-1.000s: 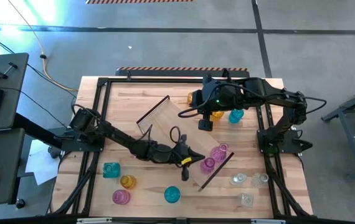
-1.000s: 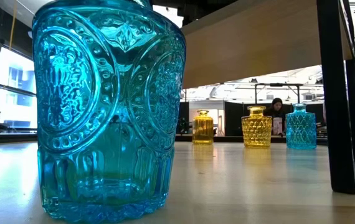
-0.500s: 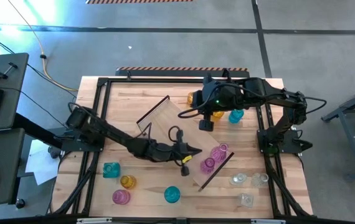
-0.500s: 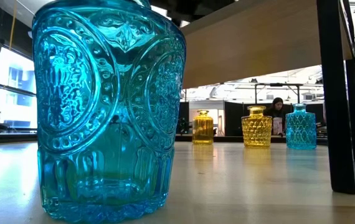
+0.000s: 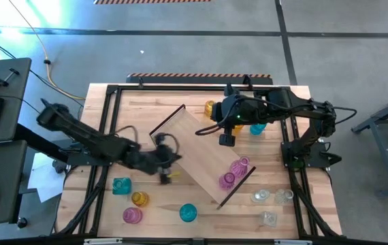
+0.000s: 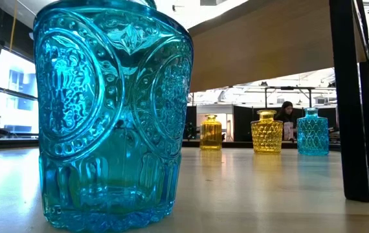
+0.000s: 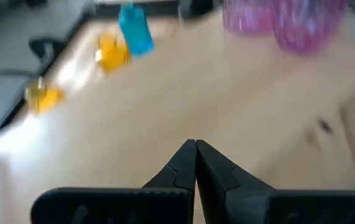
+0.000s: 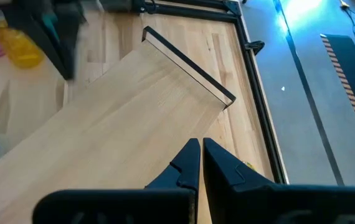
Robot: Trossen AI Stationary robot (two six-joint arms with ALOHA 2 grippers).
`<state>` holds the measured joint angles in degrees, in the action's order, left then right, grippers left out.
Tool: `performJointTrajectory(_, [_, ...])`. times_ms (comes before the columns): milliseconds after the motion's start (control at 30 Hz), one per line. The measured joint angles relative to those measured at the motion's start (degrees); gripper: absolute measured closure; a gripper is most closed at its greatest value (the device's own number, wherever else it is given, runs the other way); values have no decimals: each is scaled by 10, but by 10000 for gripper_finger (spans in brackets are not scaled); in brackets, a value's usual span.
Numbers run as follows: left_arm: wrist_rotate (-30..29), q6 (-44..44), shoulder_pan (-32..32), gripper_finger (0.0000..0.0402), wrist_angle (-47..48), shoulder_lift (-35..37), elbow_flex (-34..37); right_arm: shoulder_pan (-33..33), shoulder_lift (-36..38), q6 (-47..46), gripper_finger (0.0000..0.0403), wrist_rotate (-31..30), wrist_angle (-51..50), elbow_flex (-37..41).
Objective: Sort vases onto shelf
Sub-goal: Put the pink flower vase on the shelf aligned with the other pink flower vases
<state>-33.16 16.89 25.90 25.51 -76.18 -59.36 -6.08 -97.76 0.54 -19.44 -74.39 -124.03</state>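
Observation:
The shelf (image 5: 201, 155) lies slantwise across the table's middle, its board raised on thin dark end pieces (image 6: 353, 97). Two pink vases (image 5: 235, 173) stand on its right end and show in the left wrist view as pink vases (image 7: 277, 22). My left gripper (image 5: 175, 157) is shut and hangs over the shelf's left part, apart from them, holding nothing. My right gripper (image 5: 227, 139) is shut too, above the shelf's far side (image 8: 134, 106). A teal vase (image 5: 120, 185), an amber vase (image 5: 139, 198), a pink vase (image 5: 133, 216) and a teal vase (image 5: 188, 213) stand at the near left.
Clear vases (image 5: 270, 203) stand at the near right. Two amber vases (image 5: 211, 107) and a teal vase (image 5: 256, 127) stand at the far right, partly under the right arm. A large teal vase (image 6: 113, 116) fills the low view. The black frame (image 5: 109, 136) borders the table.
My left gripper has drawn back from the pink vases toward the table's left edge and risen, tipping up from its downward slant, shut throughout. The pink vases stay standing on the shelf.

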Motion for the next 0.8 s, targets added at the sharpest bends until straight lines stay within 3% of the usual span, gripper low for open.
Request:
performJointTrajectory(167, [93, 70, 79, 402, 67, 80, 27, -4, 0, -20, 403, -18, -3, 0])
performJointTrajectory(267, [173, 112, 129, 402, 70, 99, 29, -3, 0, -21, 403, -32, -3, 0])
performJointTrajectory(333, [193, 150, 164, 402, 68, 102, 30, -3, 0, -21, 403, -46, -3, 0])
performJointTrajectory(433, [191, 198, 211, 402, 69, 97, 30, 4, 0, -21, 403, -74, -5, 0])
performJointTrajectory(633, [145, 269, 274, 402, 72, 59, 30, 38, 0, -30, 403, -75, -8, 0])
performJointTrajectory(800, [148, 336, 307, 402, 77, 21, 30, 57, 0, -31, 403, -70, -8, 0])
